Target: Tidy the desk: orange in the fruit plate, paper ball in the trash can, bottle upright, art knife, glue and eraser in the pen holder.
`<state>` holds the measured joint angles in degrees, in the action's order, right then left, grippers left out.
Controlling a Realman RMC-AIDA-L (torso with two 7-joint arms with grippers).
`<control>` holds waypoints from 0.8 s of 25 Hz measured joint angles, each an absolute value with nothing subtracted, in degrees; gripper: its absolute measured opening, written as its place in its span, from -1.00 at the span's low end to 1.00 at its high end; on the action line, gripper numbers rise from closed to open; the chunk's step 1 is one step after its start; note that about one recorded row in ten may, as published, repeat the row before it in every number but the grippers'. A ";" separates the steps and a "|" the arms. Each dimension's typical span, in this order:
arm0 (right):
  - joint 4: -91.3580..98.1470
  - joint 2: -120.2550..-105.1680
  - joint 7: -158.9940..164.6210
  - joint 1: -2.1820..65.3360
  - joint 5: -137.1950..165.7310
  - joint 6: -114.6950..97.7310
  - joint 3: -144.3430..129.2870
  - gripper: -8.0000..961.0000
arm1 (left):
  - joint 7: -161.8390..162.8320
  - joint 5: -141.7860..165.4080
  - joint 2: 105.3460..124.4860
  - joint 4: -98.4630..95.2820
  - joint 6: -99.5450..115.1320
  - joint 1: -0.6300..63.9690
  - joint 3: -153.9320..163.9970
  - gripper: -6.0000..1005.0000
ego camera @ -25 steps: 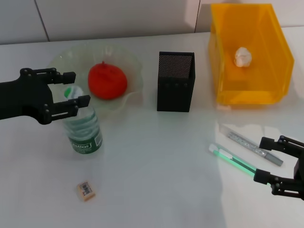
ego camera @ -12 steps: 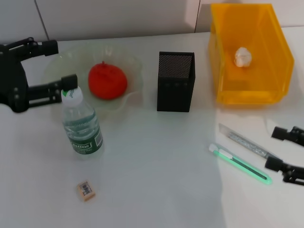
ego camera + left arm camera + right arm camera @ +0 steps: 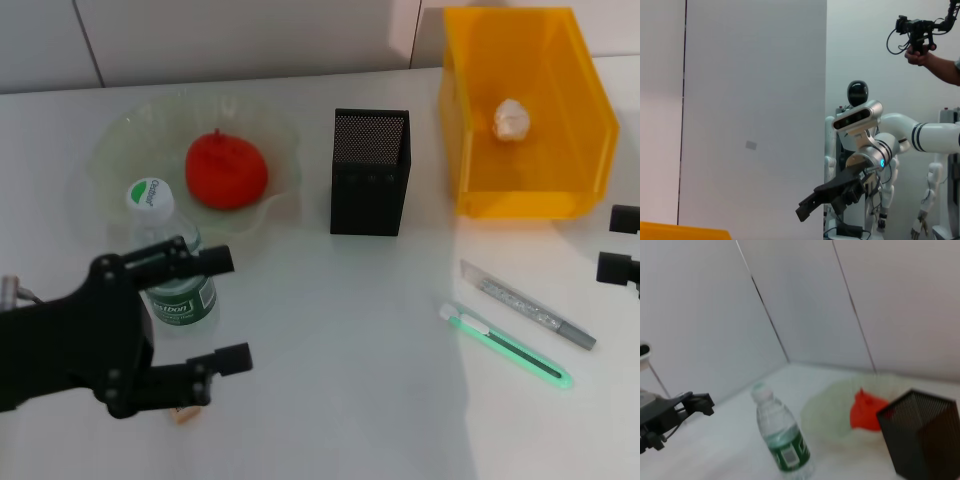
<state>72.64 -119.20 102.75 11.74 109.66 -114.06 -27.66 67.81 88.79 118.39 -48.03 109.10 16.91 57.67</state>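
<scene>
The orange (image 3: 226, 170) lies in the clear fruit plate (image 3: 110, 135). The paper ball (image 3: 510, 118) lies in the yellow trash bin (image 3: 525, 190). The bottle (image 3: 168, 262) stands upright in front of the plate. The grey glue and the green art knife (image 3: 505, 345) lie on the table at the right. The black mesh pen holder (image 3: 370, 172) stands mid-table. My left gripper (image 3: 225, 310) is open just in front of the bottle, over the eraser (image 3: 184, 414), which is mostly hidden. My right gripper (image 3: 622, 243) is open at the right edge, apart from the knife.
The right wrist view shows the bottle (image 3: 781, 440), the orange (image 3: 867, 410), the pen holder (image 3: 922, 435) and my left gripper (image 3: 670, 412) far off. The left wrist view shows a wall, the bin's edge (image 3: 685, 232) and another robot (image 3: 860, 165).
My left gripper let go of the upright bottle, lifted away, then moved toward the table's front over the eraser. My right gripper drew back to the right edge, away from the art knife.
</scene>
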 joint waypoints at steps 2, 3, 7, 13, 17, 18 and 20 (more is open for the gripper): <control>79.36 -119.13 110.29 12.66 111.35 -114.10 -30.47 0.76 | 60.55 89.13 118.33 -38.48 108.73 18.80 57.95 0.61; 82.52 -119.09 114.10 13.47 112.97 -114.12 -32.08 0.76 | 58.70 89.68 118.32 -35.74 108.23 19.66 58.06 0.61; 94.59 -119.15 127.30 17.33 125.24 -114.32 -41.80 0.76 | 57.29 91.03 118.38 -33.34 107.03 20.66 58.12 0.61; 103.88 -119.31 142.84 22.11 139.24 -113.70 -59.72 0.76 | 57.08 92.03 118.60 -32.40 105.26 21.84 58.10 0.61; 104.11 -119.29 149.31 24.83 147.31 -111.38 -69.92 0.76 | 57.04 92.03 118.57 -32.14 105.06 22.19 58.09 0.61; 103.62 -119.29 150.50 25.22 148.57 -110.34 -72.18 0.76 | 57.04 92.03 118.56 -32.13 105.04 22.22 58.09 0.61; 102.21 -119.28 152.05 25.56 150.61 -107.52 -76.33 0.76 | 57.03 92.03 118.56 -32.10 105.00 22.29 58.09 0.61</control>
<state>102.21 -119.28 152.05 25.56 150.61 -107.52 -76.33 57.03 92.03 118.56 -32.10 105.00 22.29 58.09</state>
